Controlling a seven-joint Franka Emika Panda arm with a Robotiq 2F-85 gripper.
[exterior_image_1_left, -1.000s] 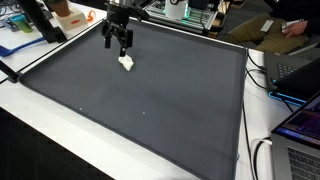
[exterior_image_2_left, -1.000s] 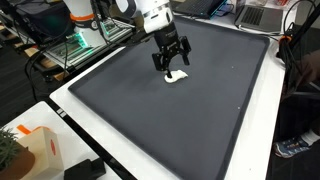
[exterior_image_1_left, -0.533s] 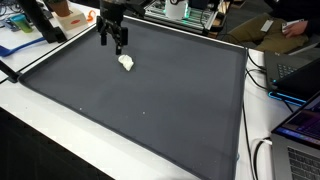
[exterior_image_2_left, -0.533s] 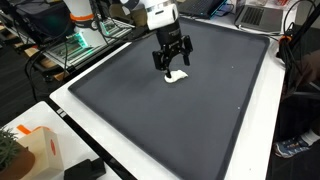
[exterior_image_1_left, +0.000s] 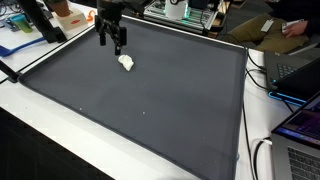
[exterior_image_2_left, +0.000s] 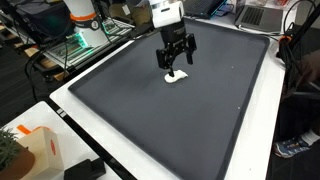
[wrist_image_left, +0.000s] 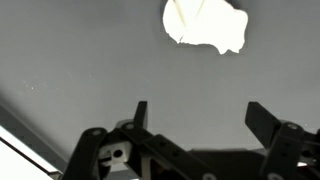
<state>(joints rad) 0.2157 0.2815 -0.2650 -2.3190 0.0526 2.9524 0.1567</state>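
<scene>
The white lump (exterior_image_1_left: 126, 62) lies on the dark mat (exterior_image_1_left: 160, 115), toward the upper left of the frame in an exterior view. It sits just above the middle of the frame in an exterior view (exterior_image_2_left: 176, 76). It has not shifted since the earlier frames.

The gripper (exterior_image_1_left: 112, 44) has barely moved. A second ago its fingertips hung right over the lump; now they are still about there. The jaws are spread wide and carry nothing.

In the wrist view the lump (wrist_image_left: 205, 25) shows at the top centre, apart from the gripper (wrist_image_left: 200, 112), whose two dark fingers (wrist_image_left: 262, 118) rise from the bottom edge.

The mat rests on a white table (exterior_image_1_left: 40, 110) and bears the lump alone on its dark surface.

The lump's upper edge is cut off by the top of the wrist view. It is too small or too bright in every view to say what it is. The arm above the gripper runs out of the top of both exterior views.
</scene>
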